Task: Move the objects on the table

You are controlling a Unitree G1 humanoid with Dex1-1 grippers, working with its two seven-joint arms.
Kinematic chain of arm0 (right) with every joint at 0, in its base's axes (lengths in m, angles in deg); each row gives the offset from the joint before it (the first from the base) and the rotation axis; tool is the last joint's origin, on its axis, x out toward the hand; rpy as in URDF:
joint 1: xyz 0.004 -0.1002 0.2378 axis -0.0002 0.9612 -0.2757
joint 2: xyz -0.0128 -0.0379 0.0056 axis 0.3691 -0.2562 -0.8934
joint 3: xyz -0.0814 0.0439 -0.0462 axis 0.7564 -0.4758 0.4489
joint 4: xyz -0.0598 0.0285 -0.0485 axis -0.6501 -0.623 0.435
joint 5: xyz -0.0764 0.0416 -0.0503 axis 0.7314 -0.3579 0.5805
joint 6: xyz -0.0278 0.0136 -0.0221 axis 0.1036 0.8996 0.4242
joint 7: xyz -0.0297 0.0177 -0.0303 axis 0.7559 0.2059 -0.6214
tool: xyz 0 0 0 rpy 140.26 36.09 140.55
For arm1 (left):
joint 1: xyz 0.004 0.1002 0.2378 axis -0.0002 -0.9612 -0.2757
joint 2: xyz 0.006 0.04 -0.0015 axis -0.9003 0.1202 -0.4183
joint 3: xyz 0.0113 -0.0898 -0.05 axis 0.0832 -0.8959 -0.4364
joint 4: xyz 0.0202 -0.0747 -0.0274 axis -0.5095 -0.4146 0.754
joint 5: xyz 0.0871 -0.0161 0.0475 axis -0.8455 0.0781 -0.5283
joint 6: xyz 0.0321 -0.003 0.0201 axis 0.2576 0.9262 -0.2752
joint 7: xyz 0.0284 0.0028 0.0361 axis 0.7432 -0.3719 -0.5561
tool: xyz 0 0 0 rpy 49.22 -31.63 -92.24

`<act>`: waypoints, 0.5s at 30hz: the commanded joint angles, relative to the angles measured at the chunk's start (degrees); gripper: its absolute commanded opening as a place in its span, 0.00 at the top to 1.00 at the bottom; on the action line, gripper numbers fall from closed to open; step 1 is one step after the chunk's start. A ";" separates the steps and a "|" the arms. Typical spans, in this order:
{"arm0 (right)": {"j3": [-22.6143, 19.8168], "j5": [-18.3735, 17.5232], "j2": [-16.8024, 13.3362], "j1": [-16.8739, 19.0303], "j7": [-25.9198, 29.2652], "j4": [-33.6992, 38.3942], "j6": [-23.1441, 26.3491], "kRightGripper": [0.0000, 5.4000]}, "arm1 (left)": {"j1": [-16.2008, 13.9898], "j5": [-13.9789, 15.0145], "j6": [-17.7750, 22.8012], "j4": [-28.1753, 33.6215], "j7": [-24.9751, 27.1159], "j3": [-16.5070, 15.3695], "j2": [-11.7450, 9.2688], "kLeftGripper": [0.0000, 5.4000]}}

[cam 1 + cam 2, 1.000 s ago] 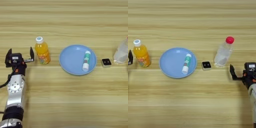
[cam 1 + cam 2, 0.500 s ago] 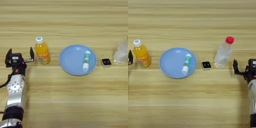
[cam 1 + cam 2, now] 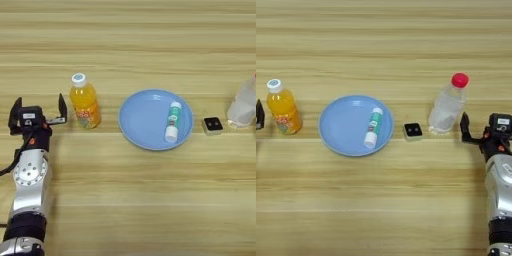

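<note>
Left eye view.
- Blue plate (image 3: 150,120), the landmark, lies mid-table (image 3: 125,200); a green-and-white tube (image 3: 172,121) rests in its right half, cap toward the robot.
- Orange juice bottle (image 3: 84,100): upright, just left of the plate, not touching it. Unmoved over the last second.
- Left gripper (image 3: 39,112): left of the plate and just left of the juice bottle, fingers spread wide and pointing away from the robot, holding nothing; the nearer finger stands close to the bottle but apart from it. No change from a second ago.
- White cube with black face (image 3: 213,125): just right of the plate, unmoved.
- Clear plastic bottle (image 3: 243,106): right of the cube, cut by the frame edge.

Right eye view.
- Clear plastic bottle with red cap: upright, well right of the plate, just past the cube, place unchanged.
- Right gripper (image 3: 483,131): the one item that has changed. Over the last second it has moved forward, away from the robot, and its one visible finger now stands just right of the clear bottle, not touching. The other finger is out of frame, but the gripper is open; it grips nothing visible.

Assessment: the right arm looks to be closing on the clear bottle for a first pick; no object has yet been moved.
</note>
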 commanded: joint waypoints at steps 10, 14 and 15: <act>1.45 1.10 1.15 -2.35 -1.84 -0.72 -1.40 0.01 | -3.06 -0.57 4.22 7.01 1.20 -0.56 -3.14 0.00; 1.54 1.01 1.38 -2.21 -2.28 -0.49 -1.27 0.01 | -4.76 -0.35 5.97 9.71 2.51 -0.27 -3.54 0.00; 1.61 1.01 1.49 -2.10 -2.43 -0.26 -1.20 0.01 | -5.22 0.10 6.61 10.52 2.94 -0.38 -3.56 0.00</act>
